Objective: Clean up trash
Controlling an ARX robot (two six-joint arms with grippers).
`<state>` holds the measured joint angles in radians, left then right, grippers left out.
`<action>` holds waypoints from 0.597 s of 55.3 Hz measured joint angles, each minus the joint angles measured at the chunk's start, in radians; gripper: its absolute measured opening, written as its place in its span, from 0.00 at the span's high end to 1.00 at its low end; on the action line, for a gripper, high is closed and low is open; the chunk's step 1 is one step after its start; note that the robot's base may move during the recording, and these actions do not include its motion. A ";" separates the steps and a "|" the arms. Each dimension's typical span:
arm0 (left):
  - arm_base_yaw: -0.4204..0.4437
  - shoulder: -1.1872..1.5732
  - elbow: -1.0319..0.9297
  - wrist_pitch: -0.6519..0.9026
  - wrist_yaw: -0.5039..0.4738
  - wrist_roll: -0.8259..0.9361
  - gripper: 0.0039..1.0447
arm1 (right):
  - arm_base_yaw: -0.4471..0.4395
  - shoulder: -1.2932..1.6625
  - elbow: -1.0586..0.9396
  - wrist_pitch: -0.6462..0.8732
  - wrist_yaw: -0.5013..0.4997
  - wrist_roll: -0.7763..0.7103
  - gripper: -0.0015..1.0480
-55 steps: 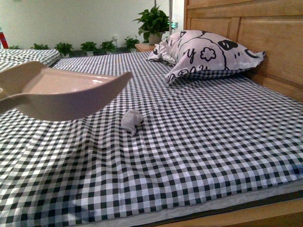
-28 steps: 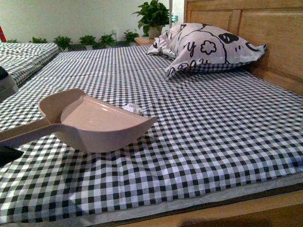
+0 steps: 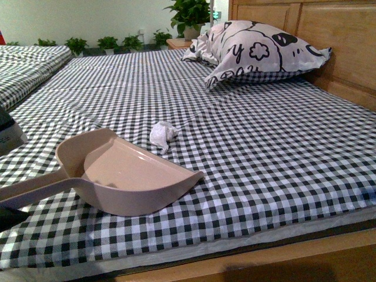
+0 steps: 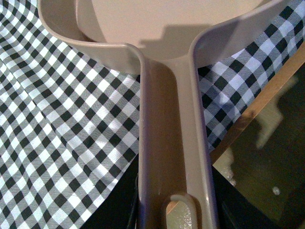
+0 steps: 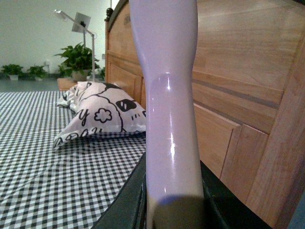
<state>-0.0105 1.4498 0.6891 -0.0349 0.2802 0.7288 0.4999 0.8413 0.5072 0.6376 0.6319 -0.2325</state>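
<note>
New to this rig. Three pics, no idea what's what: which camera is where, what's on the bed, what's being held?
It is a robot with two arms, each ending in a gripper. The front view comes from a camera on its body, looking across a bed with a checked sheet. A small crumpled tissue wad, the trash, lies on it just beyond a pinkish-beige dustpan, not touching it. A pillow lies by the wooden headboard. The other two pictures come from cameras on the wrists. The left wrist view looks along the dustpan's handle, which the left gripper clamps. The right wrist view shows the right gripper closed on a pale glossy handle; what tool it belongs to is out of frame.
</note>
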 joint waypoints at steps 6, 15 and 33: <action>0.001 0.013 0.000 0.001 -0.003 0.002 0.75 | 0.000 0.000 0.000 0.000 0.000 0.000 0.81; 0.002 0.018 0.000 0.000 -0.003 0.002 0.75 | 0.000 0.000 0.000 0.000 0.000 0.000 0.81; 0.002 0.018 0.000 0.000 -0.004 0.003 0.75 | -0.024 0.137 0.259 -0.607 -0.154 0.089 0.81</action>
<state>-0.0082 1.4677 0.6888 -0.0349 0.2764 0.7319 0.4763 0.9779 0.7666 0.0307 0.4778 -0.1436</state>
